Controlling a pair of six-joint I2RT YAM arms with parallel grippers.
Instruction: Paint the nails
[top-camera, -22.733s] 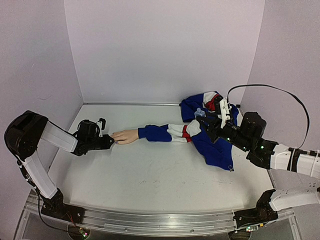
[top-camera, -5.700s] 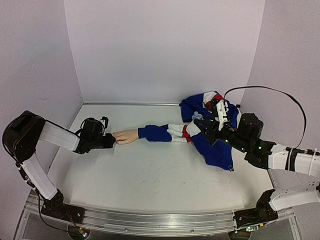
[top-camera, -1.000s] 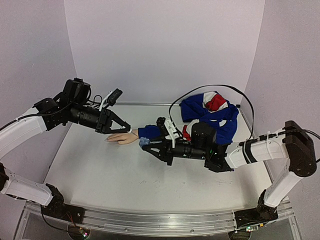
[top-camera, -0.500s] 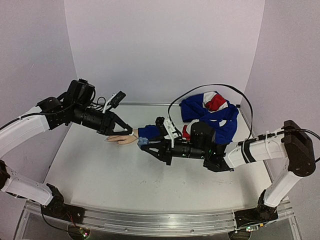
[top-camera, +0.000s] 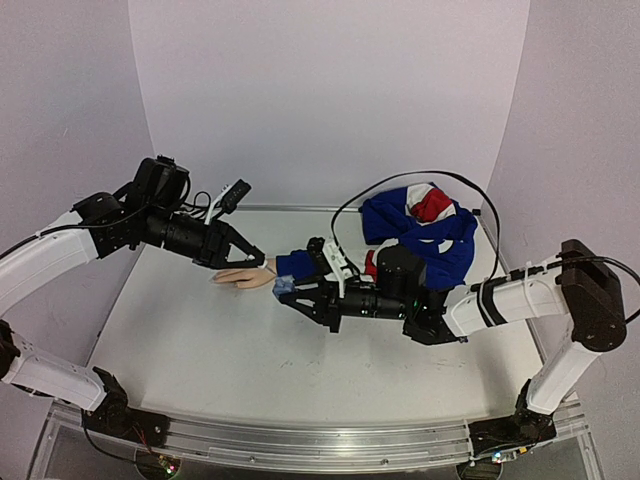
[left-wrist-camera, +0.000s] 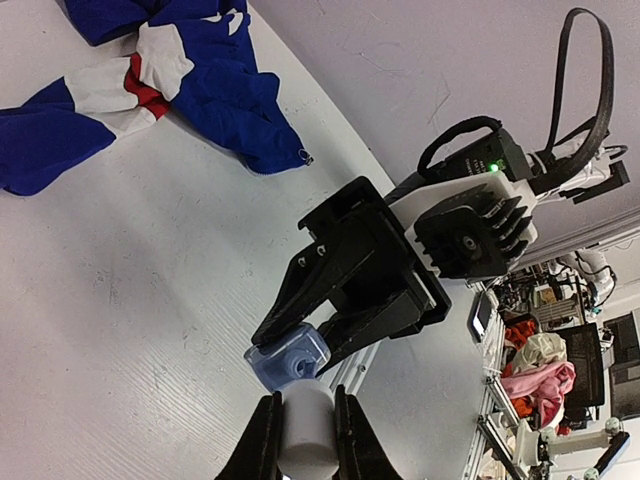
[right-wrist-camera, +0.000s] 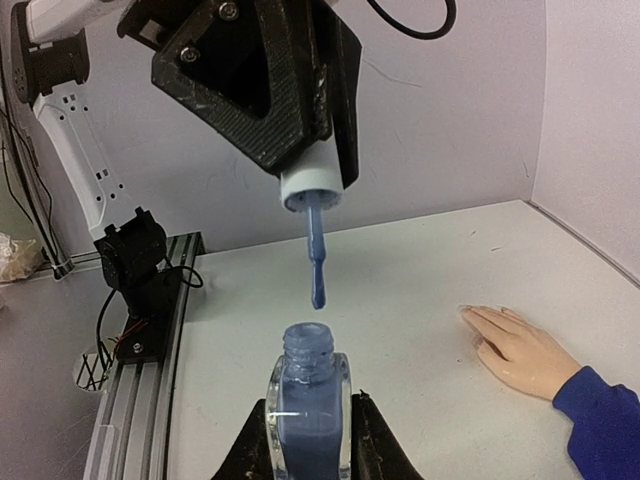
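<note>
The mannequin hand (top-camera: 243, 276) lies palm down on the bench (top-camera: 250, 350), left of the middle and nearer the far edge, with its fingers pointing toward the left edge. Its nails (right-wrist-camera: 468, 312) are too small to show whether they carry any colour. The blue sleeve runs from the wrist toward the far right corner, where the blue, white and red garment (top-camera: 420, 225) lies bunched. The left end effector (left-wrist-camera: 305, 425) is clamped on a white cap (left-wrist-camera: 307, 435), and the brush (right-wrist-camera: 316, 262) hangs down from the cap, coated blue. The right end effector (right-wrist-camera: 308, 445) is clamped on a small clear bottle (right-wrist-camera: 308, 410) of blue polish, held upright with its neck open, just to the near side of the sleeve cuff. The brush tip is directly above the bottle neck and does not touch it.
</note>
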